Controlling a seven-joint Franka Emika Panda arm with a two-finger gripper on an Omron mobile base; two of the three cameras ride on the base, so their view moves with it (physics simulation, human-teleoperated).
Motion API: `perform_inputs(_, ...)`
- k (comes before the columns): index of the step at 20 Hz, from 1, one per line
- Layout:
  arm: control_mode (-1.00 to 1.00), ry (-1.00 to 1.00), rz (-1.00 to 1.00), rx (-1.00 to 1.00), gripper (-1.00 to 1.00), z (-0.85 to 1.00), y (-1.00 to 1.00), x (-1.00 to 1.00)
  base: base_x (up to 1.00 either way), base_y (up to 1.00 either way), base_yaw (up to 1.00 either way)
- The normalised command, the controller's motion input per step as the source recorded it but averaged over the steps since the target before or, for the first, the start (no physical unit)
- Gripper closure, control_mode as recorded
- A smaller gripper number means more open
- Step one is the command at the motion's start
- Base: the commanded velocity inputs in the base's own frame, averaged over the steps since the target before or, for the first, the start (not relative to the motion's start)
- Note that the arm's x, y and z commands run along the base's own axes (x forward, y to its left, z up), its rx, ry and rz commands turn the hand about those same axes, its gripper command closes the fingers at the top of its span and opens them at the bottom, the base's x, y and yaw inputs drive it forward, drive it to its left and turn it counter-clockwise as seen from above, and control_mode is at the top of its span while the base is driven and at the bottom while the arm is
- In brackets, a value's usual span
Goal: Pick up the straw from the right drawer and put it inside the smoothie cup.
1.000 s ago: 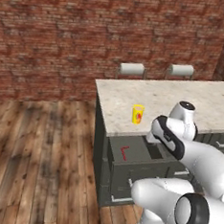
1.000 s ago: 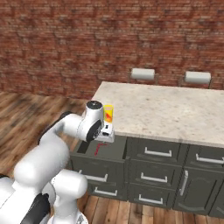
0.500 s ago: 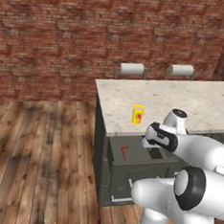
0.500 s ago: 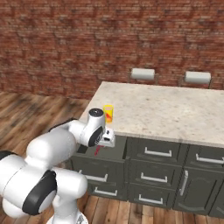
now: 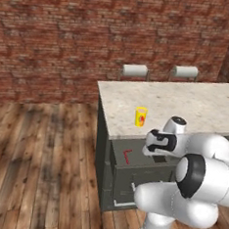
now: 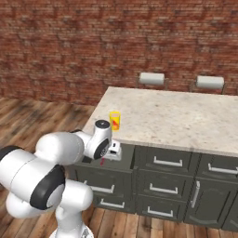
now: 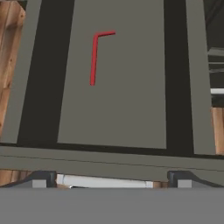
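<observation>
The right drawer [image 7: 131,96] stands pulled out, and the red straw [image 7: 93,57] lies flat on its grey floor with the short bent end pointing away to the right. My gripper [image 7: 111,183] hovers open above the drawer's front edge, apart from the straw, with nothing between its fingertips [image 7: 41,179]. From the left, the gripper [image 5: 151,150] hangs over the open drawer [image 5: 143,161], just right of the straw [image 5: 127,156]. The yellow smoothie cup [image 5: 141,117] stands upright on the counter behind it. From the right, the cup [image 6: 114,121] sits just above the gripper [image 6: 113,155].
The stone counter [image 5: 186,105] runs back to the right, with two stools [image 5: 135,70] behind it. More dark drawers with silver handles [image 6: 165,162] fill the cabinet front. The silver handle [image 7: 105,181] of the open drawer lies just under the hand. Wooden floor lies to the left.
The hand has sunk a little and shifted over the open drawer, while the arm's elbow rose. The straw and cup have not moved.
</observation>
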Motion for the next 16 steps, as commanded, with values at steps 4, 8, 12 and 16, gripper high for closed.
perform_inputs(4, -1.0, 0.02, 0.0, 0.0, -1.0, -0.21, 0.18, 0.05, 0.0, 0.0, 0.0)
perform_inputs(8, -1.0, 0.04, 0.0, 0.0, -1.0, -0.21, 0.13, 0.13, 0.0, 0.0, 0.0)
perform_inputs(12, -1.0, 0.04, 0.0, 0.0, -1.0, -0.24, 0.03, 0.22, 0.0, 0.0, 0.0)
perform_inputs(16, -1.0, 0.05, 0.0, 0.0, -1.0, -0.2, 0.0, 0.28, 0.0, 0.0, 0.0)
